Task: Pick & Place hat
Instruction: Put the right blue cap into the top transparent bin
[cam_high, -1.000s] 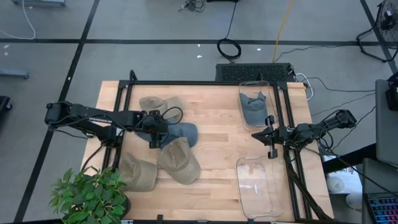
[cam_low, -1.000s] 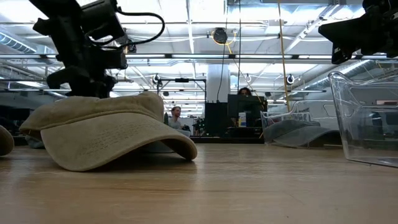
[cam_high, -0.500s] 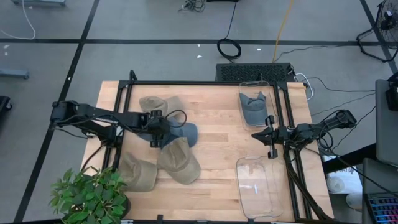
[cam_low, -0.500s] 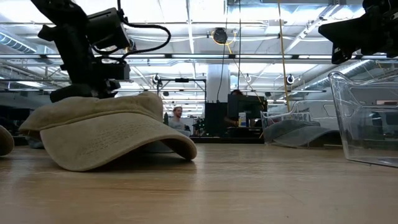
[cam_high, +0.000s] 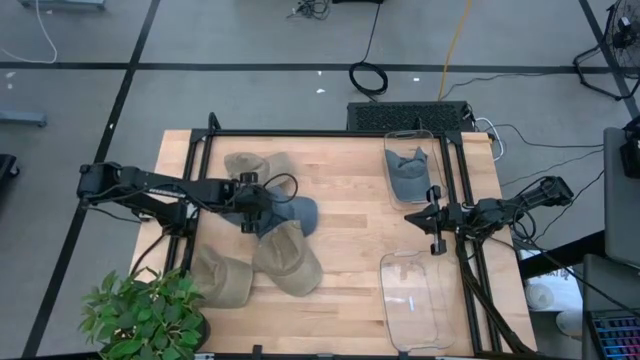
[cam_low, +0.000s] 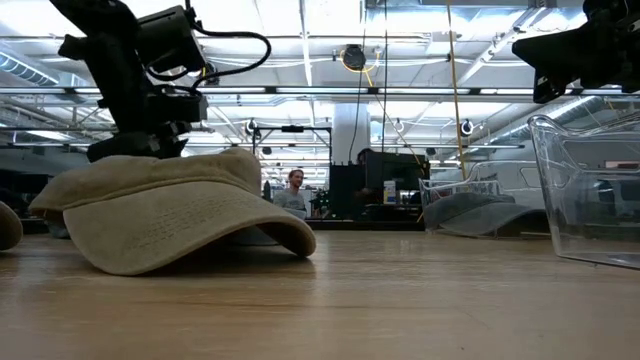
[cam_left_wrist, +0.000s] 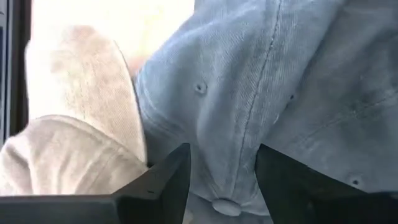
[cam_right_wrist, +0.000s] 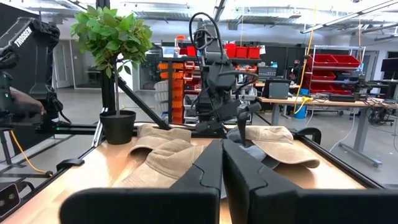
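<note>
Left wrist view: left claw (cam_left_wrist: 219, 180) is spread, straddling the blue hat (cam_left_wrist: 280, 93) crown right under it, probably lining up a pinch. Right claw (cam_right_wrist: 222, 165) waits pressed together.

- Blue hat (cam_high: 297, 212) partly covered, beside the tan hat (cam_high: 288, 258), by the left tool (cam_high: 254, 208) and that hat's crown.
- In the left wrist view, blue hat (cam_left_wrist: 273, 93) cut off by the edges; fingertips (cam_left_wrist: 163, 180) out of focus against it.
- In the low view, left tool's tips hidden behind the tan hat (cam_low: 170, 215).
- Clear bin (cam_low: 592, 190) cropped at the edge.
</note>
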